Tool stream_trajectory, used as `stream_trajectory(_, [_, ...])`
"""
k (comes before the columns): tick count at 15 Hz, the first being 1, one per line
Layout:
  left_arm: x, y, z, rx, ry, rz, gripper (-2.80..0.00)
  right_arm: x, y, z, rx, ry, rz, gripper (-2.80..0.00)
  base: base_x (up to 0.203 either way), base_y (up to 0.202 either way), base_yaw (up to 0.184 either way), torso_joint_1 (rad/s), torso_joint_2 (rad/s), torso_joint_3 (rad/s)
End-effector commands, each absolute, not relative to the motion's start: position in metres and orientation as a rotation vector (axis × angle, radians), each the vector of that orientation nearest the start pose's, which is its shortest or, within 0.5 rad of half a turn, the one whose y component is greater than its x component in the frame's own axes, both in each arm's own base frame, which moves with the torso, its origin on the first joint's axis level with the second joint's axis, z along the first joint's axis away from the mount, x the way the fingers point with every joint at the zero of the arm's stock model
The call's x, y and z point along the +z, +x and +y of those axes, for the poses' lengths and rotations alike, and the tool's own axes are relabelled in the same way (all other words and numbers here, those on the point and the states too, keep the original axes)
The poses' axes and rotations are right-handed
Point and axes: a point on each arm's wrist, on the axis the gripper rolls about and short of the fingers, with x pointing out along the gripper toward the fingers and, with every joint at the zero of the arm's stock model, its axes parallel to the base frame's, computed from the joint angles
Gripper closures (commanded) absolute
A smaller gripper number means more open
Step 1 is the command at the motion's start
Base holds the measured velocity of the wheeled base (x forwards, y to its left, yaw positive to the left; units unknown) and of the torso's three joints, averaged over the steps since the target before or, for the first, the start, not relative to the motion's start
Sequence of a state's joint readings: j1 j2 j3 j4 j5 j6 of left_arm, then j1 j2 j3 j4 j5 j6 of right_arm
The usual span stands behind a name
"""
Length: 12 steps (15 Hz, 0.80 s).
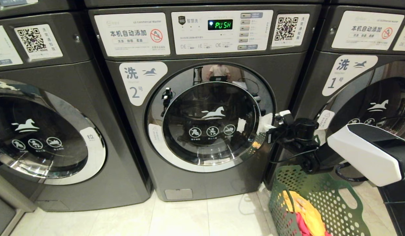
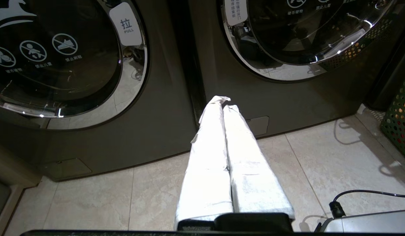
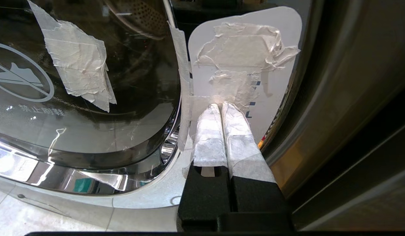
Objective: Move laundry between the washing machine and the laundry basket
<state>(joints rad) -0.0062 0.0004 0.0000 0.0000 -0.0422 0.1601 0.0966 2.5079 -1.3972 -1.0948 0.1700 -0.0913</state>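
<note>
Washing machine number 2 [image 1: 212, 121] stands in front of me, its round glass door [image 3: 91, 108] against the front. My right gripper [image 1: 265, 126] [image 3: 221, 105] is shut, and its white-taped fingertips touch the taped white pull label [image 3: 281, 42] at the door's right edge. Nothing is held. A green perforated laundry basket [image 1: 323, 196] [image 2: 400, 121] sits on the floor at the lower right with yellow and red clothes [image 1: 304, 213] in it. My left gripper [image 2: 222, 102] is shut and empty, parked low over the tiles between two machines, outside the head view.
Identical machines flank number 2, one on the left [image 1: 42, 137] and one on the right [image 1: 369, 98]. The control panel display [image 1: 220, 24] reads PUSH. Pale floor tiles [image 1: 189, 216] lie in front. A black cable [image 2: 369, 193] runs across the floor near the left arm.
</note>
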Motion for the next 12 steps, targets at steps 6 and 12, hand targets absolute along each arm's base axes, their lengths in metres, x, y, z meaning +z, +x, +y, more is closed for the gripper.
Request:
stream_trajectory(6, [0.075, -0.023, 0.000, -0.008, 0.010, 0.000, 0.00, 0.200, 0.290, 0.048, 0.254, -0.092, 0.115, 0.00, 0.000, 0.000, 0.000, 0.005, 0.00, -0.001])
stream_trajectory(12, [0.075, -0.023, 0.000, -0.008, 0.005, 0.000, 0.00, 0.203, 0.079, 0.011, 0.030, -0.104, 0.083, 0.00, 0.000, 0.000, 0.000, 0.000, 0.00, 0.000])
